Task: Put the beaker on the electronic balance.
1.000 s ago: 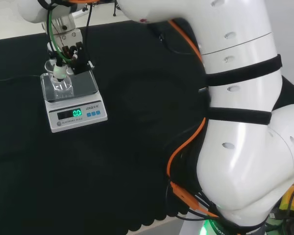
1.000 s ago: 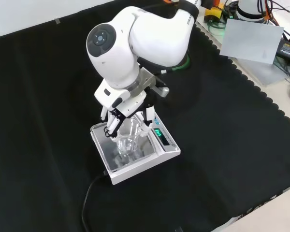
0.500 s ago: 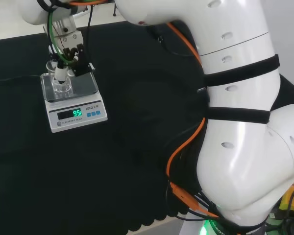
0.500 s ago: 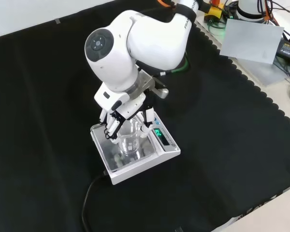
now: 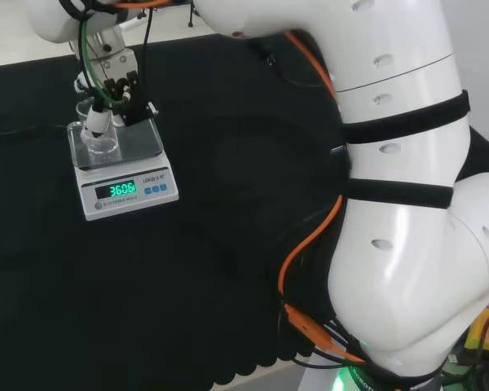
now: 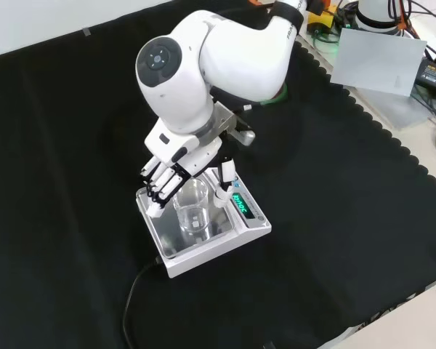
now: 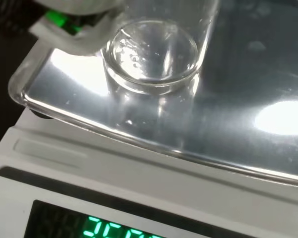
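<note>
On the balance pan (image 6: 176, 240), beaker (image 6: 193, 216) stands between robot hand (image 6: 176, 173) fingers (spread).

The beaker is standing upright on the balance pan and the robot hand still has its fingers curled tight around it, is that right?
Not quite. The beaker does stand upright on the balance pan, but the robot hand is not curled around it: the front view shows its fingers spread straight to one side and the thumb to the other, clear of the glass.

beaker (image 6: 192, 212) between my straightened fingers (image 6: 158, 190) and thumb, balance (image 6: 203, 231) pan beneath, bare black cloth (image 6: 334, 218) all round
</note>
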Robot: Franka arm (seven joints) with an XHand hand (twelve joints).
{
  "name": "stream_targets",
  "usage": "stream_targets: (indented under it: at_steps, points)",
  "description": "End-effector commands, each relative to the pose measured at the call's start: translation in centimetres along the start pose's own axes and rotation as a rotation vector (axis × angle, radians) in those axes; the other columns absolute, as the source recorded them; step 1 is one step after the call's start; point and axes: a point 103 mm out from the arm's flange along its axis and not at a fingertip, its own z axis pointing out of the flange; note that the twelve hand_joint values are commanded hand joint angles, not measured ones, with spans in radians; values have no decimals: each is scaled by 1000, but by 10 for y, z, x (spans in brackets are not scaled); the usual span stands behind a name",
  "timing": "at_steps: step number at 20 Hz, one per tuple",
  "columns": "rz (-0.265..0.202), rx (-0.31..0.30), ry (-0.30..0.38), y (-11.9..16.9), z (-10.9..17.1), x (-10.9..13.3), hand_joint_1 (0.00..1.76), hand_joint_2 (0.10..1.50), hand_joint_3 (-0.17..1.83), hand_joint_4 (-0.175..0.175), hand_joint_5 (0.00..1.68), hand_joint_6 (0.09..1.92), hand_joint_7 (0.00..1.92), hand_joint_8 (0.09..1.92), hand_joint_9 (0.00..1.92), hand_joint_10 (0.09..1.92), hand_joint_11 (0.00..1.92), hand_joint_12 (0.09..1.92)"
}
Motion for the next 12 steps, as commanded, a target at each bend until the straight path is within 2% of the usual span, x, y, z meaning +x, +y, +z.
stream_targets:
  at_steps: [1,3,4,8,12]
  points:
    - [1,19,-9,-4,-2,-2,785,557,325,11,24,87,4,377,68,907,3,1282]
    - [-1,41,-5,-8,-4,-4,711,566,231,20,5,87,0,118,16,789,0,1116]
    - [-2,49,-2,-10,-6,-5,677,573,185,23,2,87,0,87,7,721,0,1038]
    - [0,44,-3,-22,-18,-12,597,591,81,30,0,87,0,87,0,538,0,844]
    - [1,15,7,-38,-35,-21,582,598,54,34,0,87,0,87,0,491,0,794]
